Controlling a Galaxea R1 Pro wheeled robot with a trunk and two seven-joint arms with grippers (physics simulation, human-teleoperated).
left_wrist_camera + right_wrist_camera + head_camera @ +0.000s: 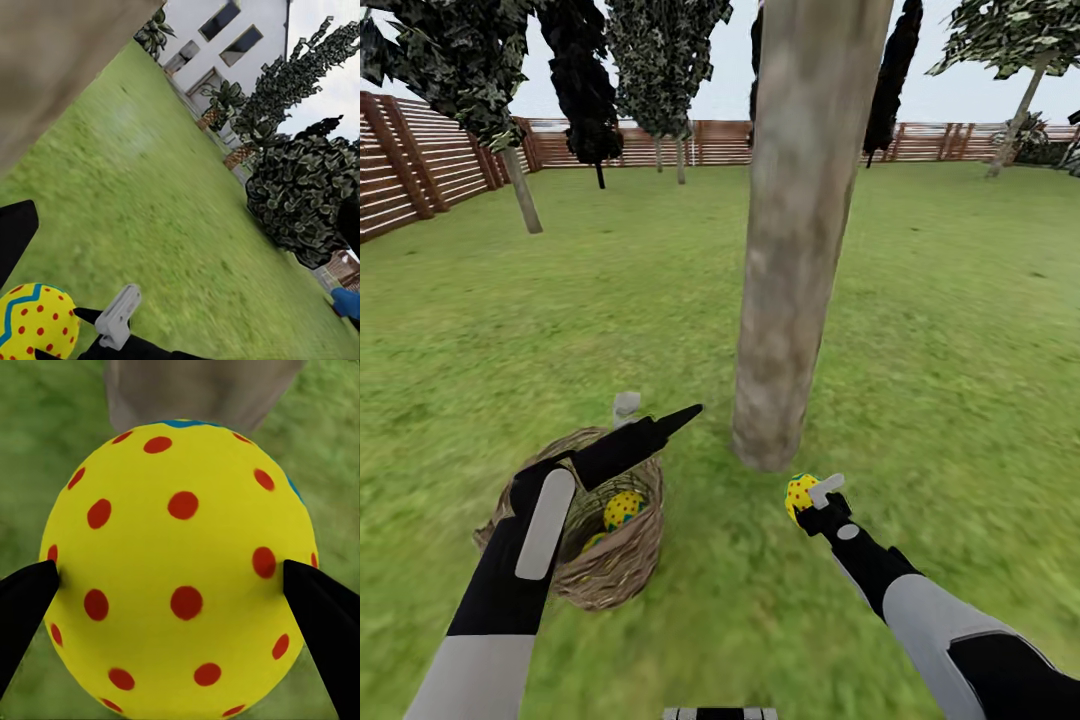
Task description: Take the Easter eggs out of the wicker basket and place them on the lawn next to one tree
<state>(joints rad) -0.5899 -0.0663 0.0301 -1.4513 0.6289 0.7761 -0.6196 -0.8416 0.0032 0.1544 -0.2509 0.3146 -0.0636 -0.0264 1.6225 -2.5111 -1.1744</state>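
The right gripper [807, 497] has its fingers [26, 607] pressed against both sides of one Easter egg [180, 577], holding it just above the lawn [920, 330] at five o'clock from the tree trunk [800, 230]. The left gripper [660, 425] hovers over the wicker basket [610, 565]; how far its fingers are parted cannot be told. Two eggs [622, 508] lie inside the basket, which sits at eight o'clock from the trunk. The wooden fence [720, 142] is farthest.

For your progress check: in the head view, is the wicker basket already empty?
No: a yellow egg with red dots lies inside the wicker basket.
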